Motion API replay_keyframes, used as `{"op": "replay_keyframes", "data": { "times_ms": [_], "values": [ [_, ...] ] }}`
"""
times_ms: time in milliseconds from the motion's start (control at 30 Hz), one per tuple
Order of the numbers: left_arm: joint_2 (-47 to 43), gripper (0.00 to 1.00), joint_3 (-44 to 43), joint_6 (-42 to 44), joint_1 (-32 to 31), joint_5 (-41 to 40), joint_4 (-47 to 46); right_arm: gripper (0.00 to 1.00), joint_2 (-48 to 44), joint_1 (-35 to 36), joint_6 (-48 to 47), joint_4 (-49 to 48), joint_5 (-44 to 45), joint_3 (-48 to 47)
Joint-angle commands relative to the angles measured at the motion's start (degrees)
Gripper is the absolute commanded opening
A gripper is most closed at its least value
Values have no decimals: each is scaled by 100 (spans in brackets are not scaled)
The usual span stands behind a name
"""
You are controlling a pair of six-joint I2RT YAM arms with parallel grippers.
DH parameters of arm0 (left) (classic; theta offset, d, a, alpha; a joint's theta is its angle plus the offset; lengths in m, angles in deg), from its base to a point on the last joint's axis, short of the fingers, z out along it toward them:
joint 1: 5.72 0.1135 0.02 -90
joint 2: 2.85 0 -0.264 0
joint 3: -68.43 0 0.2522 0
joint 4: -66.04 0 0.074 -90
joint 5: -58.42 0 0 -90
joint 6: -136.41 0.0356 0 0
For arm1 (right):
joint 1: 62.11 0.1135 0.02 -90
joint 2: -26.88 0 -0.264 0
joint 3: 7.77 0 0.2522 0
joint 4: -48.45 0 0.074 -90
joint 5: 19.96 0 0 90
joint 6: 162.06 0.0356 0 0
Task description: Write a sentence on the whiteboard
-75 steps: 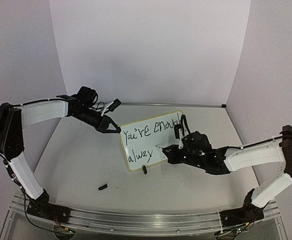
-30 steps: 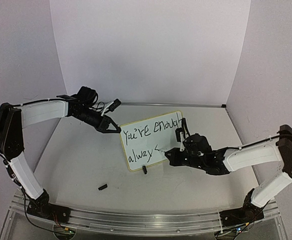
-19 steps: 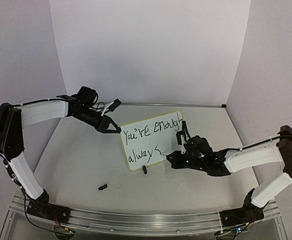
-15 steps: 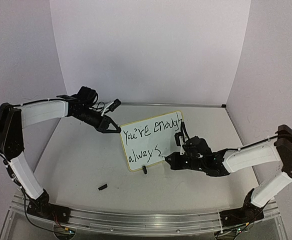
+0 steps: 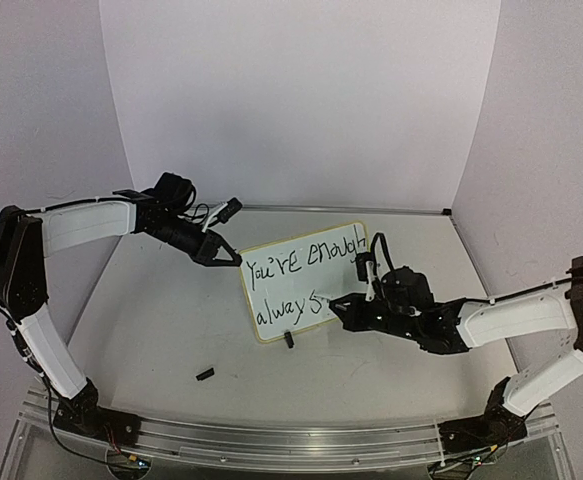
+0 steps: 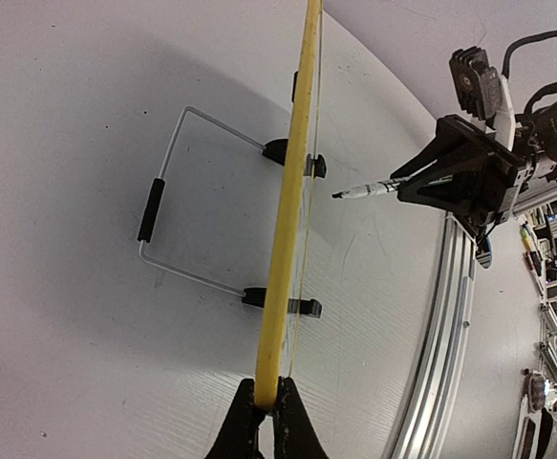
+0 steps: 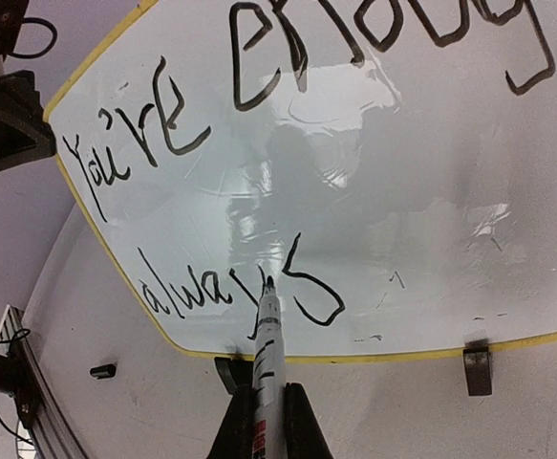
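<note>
The board (image 5: 293,288) stands near the middle of the table (image 5: 151,320), tilted back on its wire stand (image 6: 150,210) and two clip feet (image 6: 280,298), with its written face turned toward the bases and the right arm. I have the left gripper (image 5: 233,259) at the board's upper left corner, fingers pressed together on the yellow rim. I judge that pinch is there to brace the board, since a light board on a thin stand would rock or slide back under pen pressure. The right gripper (image 7: 268,402) has its fingers pinched on the marker (image 7: 268,335), gripping low on the barrel so the nib reaches ahead of the fingertips and stays in the wrist camera's sight. The board's long axis runs left to right across the table, its right end a little farther from the bases than its left. It rests on its lower long edge, so the sentence (image 5: 306,256) reads level: "You're enough" above, "always" below. The marker's long axis runs from the right gripper leftward toward the face, nib leading, aimed at the gap between the "y" and the "s". From the left wrist the nib looks just clear of the surface – from the right wrist I cannot tell whether it touches. A small black piece (image 5: 205,374) lies on the table in front, well apart from the board – too small to identify.
</note>
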Motion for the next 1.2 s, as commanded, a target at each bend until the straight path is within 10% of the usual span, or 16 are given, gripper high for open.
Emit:
{"op": "replay_keyframes", "data": {
  "times_ms": [0,1167],
  "values": [
    [-62,0,-82,375,-111,-405,256,0,-254,-16,97,115,576,109],
    [-34,0,-91,386,-137,-434,275,0,276,-21,200,345,819,-58]
  ]
}}
